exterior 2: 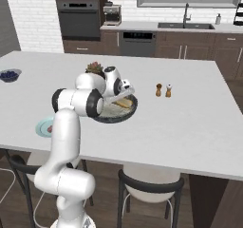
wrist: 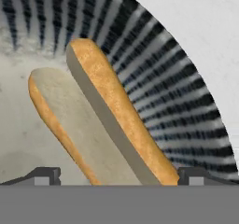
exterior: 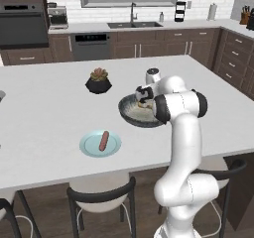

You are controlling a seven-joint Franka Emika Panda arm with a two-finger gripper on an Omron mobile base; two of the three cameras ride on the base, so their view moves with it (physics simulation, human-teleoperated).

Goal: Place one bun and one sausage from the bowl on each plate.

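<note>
The dark bowl (exterior: 131,115) (exterior 2: 114,118) sits mid-counter, its ribbed wall (wrist: 182,92) curving past a split bun (wrist: 107,111) (exterior 2: 124,102) that lies on the pale inside. My gripper (exterior: 144,97) (exterior 2: 125,90) (wrist: 119,175) hangs low over the bowl, open, with one fingertip (wrist: 46,174) on each side of the bun's near end and no contact visible. In front and to the left lies the pale teal plate (exterior: 89,148) (exterior 2: 43,127) with a sausage (exterior: 103,140) on it. In the right base view my arm covers part of that plate.
A black plant pot (exterior: 98,83) (exterior 2: 95,68) stands just behind the bowl. Two small shakers (exterior 2: 163,90) stand to the bowl's right, and a small bowl of berries (exterior 2: 9,75) sits at the far left. Stools (exterior: 99,195) line the counter's near edge.
</note>
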